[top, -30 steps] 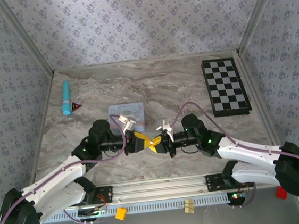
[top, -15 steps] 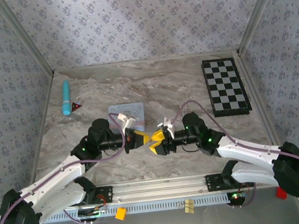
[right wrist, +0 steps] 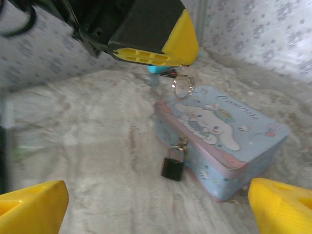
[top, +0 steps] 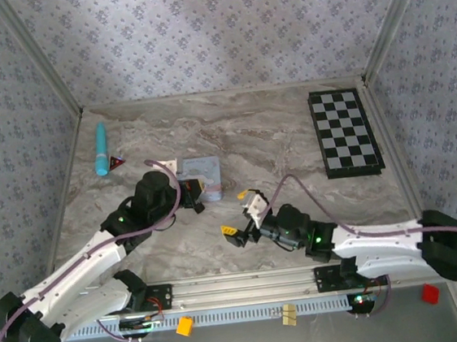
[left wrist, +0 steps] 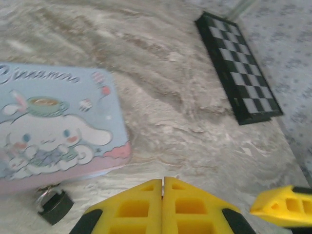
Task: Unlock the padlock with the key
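Yellow pads of the left gripper (left wrist: 163, 192) are pressed flat together. Seen from the other arm, a small metal ring (right wrist: 183, 87) dangles just under their tips. I take it the key is pinched between them, though its blade is hidden from me. The right gripper (right wrist: 158, 192) is spread wide with nothing in it, well above the marble table (right wrist: 97, 146) and facing the lock.

Ahead of it the padlock (right wrist: 173, 166) hangs from the clasp on the front wall of the light-blue tin (right wrist: 219, 129), its base down near the marble. The left gripper hovers above and just beside it. Farther out, a chessboard (top: 345, 132) lies at the far right, well apart, and a blue tube (top: 101, 147) at the far left.

The trouble I expect is that nothing is steadying the lock. It hangs loose, so a nudge from the key would likely swing it aside or slide the tin instead of seating the key. With so little key showing, the blade may also twist in the pads or fall short of the keyhole. The two arms are close enough here to bump each other.
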You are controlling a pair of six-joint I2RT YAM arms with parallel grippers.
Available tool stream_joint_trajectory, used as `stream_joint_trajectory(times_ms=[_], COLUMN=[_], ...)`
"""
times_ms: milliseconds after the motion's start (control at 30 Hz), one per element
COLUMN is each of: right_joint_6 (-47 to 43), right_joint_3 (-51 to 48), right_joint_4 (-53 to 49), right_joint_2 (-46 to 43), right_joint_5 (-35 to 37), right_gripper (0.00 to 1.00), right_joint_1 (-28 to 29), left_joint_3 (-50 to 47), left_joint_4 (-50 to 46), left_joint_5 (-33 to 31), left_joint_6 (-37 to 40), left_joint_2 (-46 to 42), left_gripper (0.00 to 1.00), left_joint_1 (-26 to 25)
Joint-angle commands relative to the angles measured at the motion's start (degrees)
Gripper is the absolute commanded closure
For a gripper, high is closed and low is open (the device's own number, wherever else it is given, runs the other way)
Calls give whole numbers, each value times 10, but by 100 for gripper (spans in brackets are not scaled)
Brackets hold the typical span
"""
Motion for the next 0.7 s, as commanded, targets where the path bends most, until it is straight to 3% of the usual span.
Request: stream_joint_trajectory(times_ms=[0,200,400,667], right_joint_6=[-75,-69,-69,-92], right_joint_3=[24,68,119,118], right_joint_4=[130,177,163,179], right_joint_2=[67,146,201,231], right_joint_5=[153,157,133,134], right_gripper=[9,16,31,45], right_joint_1=[19,22,30,31], left_joint_3=[8,11,-3,-11], left_joint_4=[-15,-27,-5,7], left_joint_5=[-44,-55,-62,-50], left_joint_6=[-65,-68,-85,-89], left_joint_2=[2,-1,-1,-21], left_gripper=[100,100,100,100], left_joint_1=[-10,-28,-45,-47])
